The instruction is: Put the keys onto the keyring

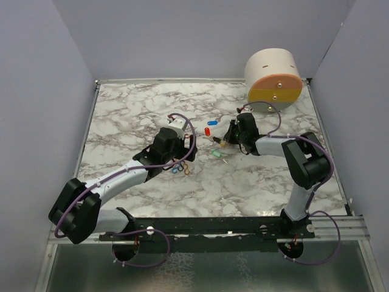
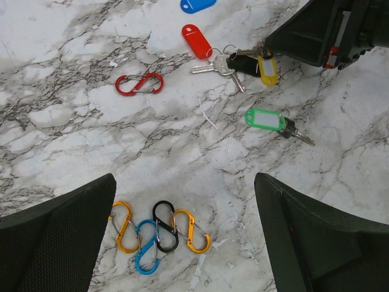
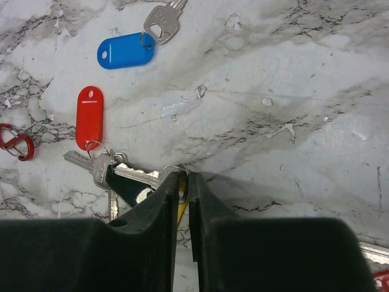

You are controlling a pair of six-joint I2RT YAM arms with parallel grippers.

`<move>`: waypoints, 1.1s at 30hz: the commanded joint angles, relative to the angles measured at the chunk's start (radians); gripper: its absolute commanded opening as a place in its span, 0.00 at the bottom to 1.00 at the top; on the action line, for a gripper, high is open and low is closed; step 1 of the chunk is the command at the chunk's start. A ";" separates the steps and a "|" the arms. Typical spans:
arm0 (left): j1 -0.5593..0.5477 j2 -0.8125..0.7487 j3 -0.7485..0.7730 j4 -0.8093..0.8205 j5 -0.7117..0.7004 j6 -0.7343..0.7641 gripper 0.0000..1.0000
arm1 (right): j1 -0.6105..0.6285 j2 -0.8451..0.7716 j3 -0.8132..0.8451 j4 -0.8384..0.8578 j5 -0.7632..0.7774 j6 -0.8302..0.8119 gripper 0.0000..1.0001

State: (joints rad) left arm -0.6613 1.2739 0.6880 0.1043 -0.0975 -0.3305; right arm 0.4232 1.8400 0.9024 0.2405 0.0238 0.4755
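**A:** Left gripper (image 2: 185, 182)?

**B:** Fingers wide apart, holding nothing. It hangs over the keyring (image 2: 159, 235), which lies flat on the table (image 2: 73, 140) near the middle. The keyring sits between the fingers, closer to the left one.

**A:** Keys (image 2: 219, 64)?

**B:** Past the keyring toward the far edge, well apart from it. The green key (image 2: 265, 119) lies alone, nearest.

**A:** Right gripper (image 3: 184, 177)?

**B:** Down at the bunch, fingers almost together, tips at the yellow key (image 2: 267, 68). Yellow shows in the slit. Cannot tell whether it is clamped.

**A:** Else?

**B:** A loose red clip (image 2: 140, 84), left of the keys.
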 commanded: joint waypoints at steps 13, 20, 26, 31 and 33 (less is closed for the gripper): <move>0.004 0.038 0.026 0.017 -0.005 0.007 0.99 | -0.006 -0.155 -0.119 0.156 -0.010 -0.097 0.01; 0.005 0.073 0.042 0.009 -0.007 0.002 0.98 | -0.004 -0.338 -0.237 0.204 -0.043 -0.195 0.01; 0.005 0.090 0.047 -0.002 -0.013 0.004 0.96 | -0.004 -0.451 -0.335 0.272 -0.093 -0.251 0.01; 0.005 0.086 0.044 -0.023 -0.020 0.005 0.93 | -0.004 -0.479 -0.362 0.299 -0.150 -0.260 0.01; 0.004 0.087 0.039 -0.030 -0.022 0.000 0.91 | -0.004 -0.478 -0.362 0.305 -0.182 -0.260 0.01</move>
State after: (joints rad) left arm -0.6605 1.3590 0.7010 0.0875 -0.0978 -0.3305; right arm 0.4232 1.3838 0.5472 0.4789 -0.0742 0.2432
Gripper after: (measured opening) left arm 0.925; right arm 0.009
